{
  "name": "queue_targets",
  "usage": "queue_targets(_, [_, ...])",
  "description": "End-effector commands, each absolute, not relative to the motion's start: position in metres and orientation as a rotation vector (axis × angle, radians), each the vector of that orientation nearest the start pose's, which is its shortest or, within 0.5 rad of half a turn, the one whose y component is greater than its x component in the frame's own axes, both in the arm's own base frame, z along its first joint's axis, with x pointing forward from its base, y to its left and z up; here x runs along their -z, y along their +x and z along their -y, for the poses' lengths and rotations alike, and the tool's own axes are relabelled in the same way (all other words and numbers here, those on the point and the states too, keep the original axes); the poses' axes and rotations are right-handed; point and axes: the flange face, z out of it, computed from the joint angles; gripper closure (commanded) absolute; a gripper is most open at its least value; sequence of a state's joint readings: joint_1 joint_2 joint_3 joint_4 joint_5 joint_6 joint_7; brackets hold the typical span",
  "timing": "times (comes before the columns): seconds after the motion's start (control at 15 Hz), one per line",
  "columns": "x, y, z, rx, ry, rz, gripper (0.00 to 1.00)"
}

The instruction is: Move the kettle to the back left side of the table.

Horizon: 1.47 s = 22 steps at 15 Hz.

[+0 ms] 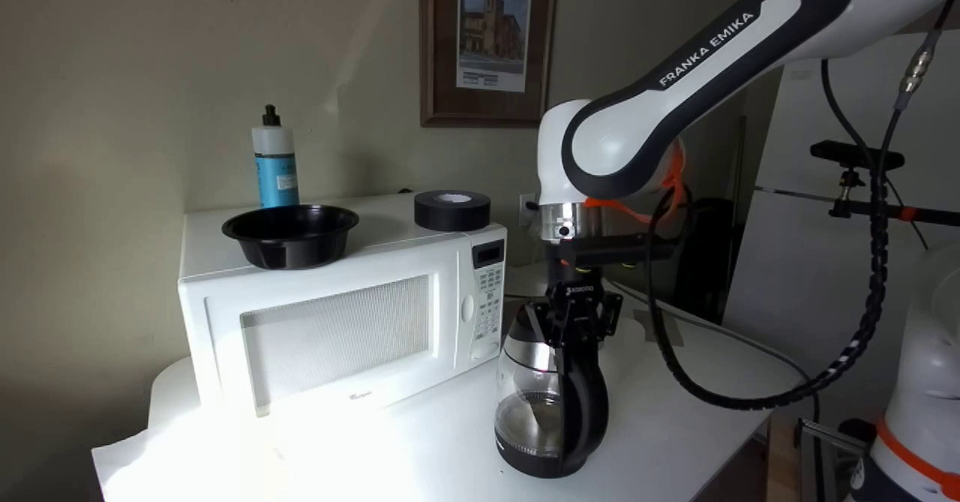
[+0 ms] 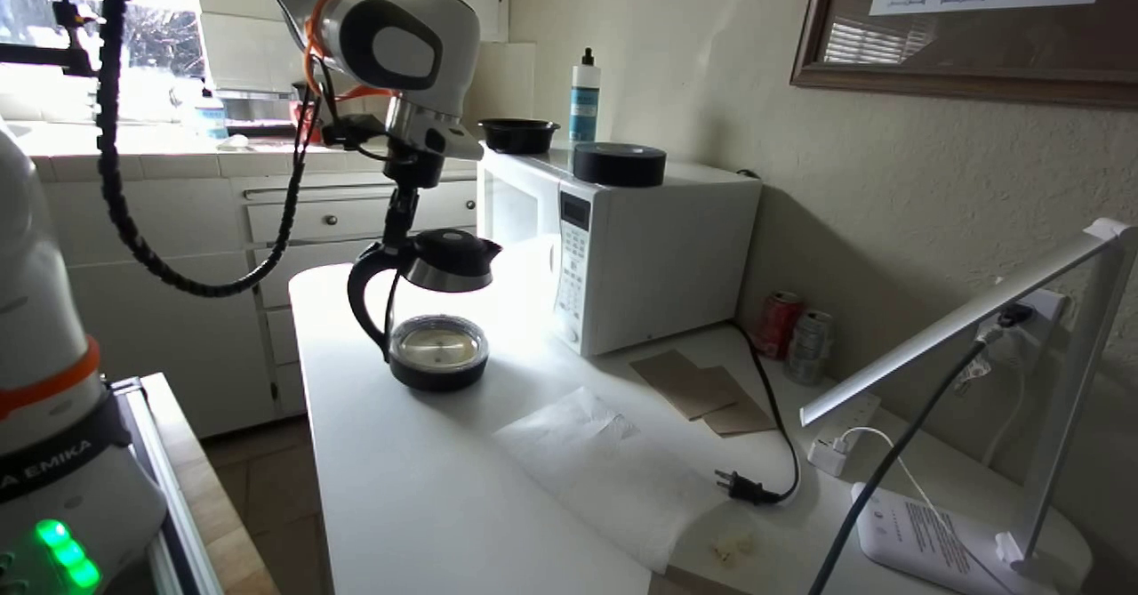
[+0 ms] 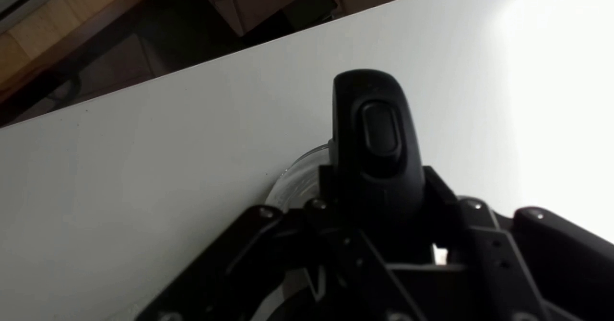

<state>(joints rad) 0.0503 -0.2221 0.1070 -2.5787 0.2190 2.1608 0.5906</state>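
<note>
The black, link-jointed gripper (image 3: pixel 379 186) is grasping the rounded clear-glass kettle (image 1: pixel 534 404) by its curved black handle (image 3: pixel 371 112), the fingers (image 3: pixel 439 186) pressing from either side. Presumably this narrow, stiff part is being chosen because the wide, slick glass is offering little purchase. In the wrist view the handle is pointing toward twelve o'clock, its inset oblong button (image 3: pixel 381 128) facing up. In both exterior views the kettle is standing upright, its black base (image 2: pixel 438 374) apparently touching the broad, smooth white table (image 2: pixel 400 488), though the views are not ruling out a slight lift. In an exterior view the boxy white microwave (image 2: pixel 676 257) is sitting near it, at two o'clock. A shiny metallic band (image 2: pixel 453 279) is ringing the pot beneath the domed black lid (image 2: pixel 452 246).
</note>
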Motion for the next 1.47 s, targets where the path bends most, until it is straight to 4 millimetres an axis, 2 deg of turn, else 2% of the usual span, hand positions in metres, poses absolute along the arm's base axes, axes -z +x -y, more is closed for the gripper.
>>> queue_targets(0.0, [-0.317,0.403,-0.077,-0.336,-2.935,-0.914,0.79])
queue_targets(0.07, [-0.314,0.403,-0.080,-0.340,-2.936,-0.920,0.31])
queue_targets(0.2, [-0.308,0.403,-0.087,-0.342,-2.936,-0.928,0.28])
queue_targets(0.4, [-0.304,0.404,-0.093,-0.334,-2.946,-0.939,0.06])
queue_targets(0.47, [-0.302,0.403,-0.094,-0.341,-2.951,-0.946,0.01])
queue_targets(0.53, [-0.299,0.403,-0.095,-0.353,-2.956,-0.954,0.00])
queue_targets(0.87, [-0.283,0.402,-0.099,-0.417,-2.958,-0.999,0.00])
queue_targets(1.0, [-0.278,0.401,-0.098,-0.434,-2.961,-1.010,0.26])
queue_targets(1.4, [-0.278,0.403,-0.098,-0.425,-2.966,-1.000,0.71])
